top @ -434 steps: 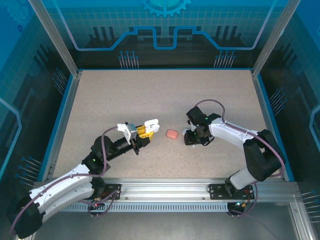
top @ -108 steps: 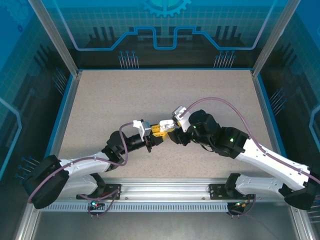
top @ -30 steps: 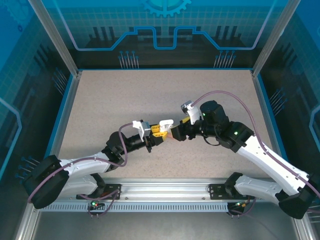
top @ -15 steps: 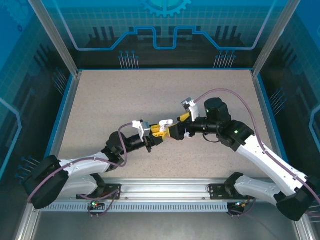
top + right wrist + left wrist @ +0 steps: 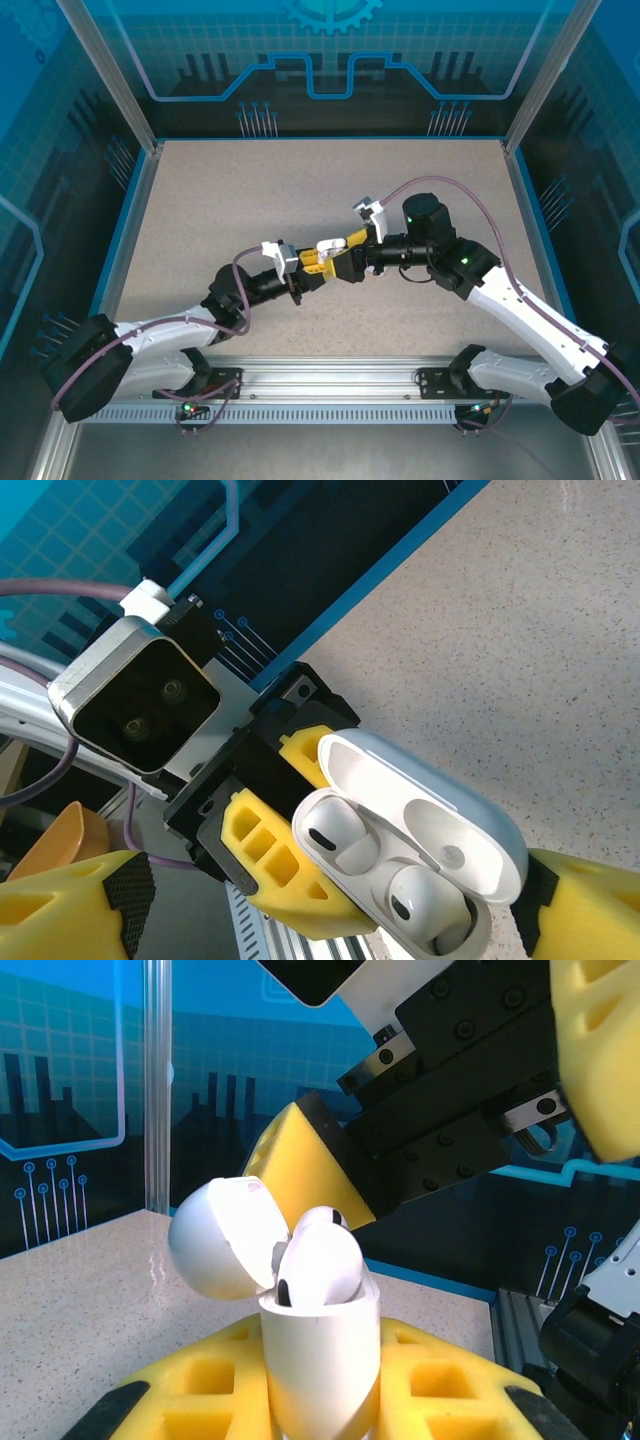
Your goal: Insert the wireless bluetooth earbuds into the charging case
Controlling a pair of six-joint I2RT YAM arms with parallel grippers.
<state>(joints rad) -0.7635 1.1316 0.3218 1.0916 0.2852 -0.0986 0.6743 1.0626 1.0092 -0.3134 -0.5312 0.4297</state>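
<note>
While the left jaws clamp the case [image 5: 318, 1360], the right jaws gape.

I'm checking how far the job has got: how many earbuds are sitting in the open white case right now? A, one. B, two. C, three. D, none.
B: the right wrist view looks into the open charging case, held in the left gripper, and two white earbuds sit side by side in its wells.

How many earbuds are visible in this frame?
2. One white earbud and a second sit side by side in the open charging case. Others may be hidden.
</note>
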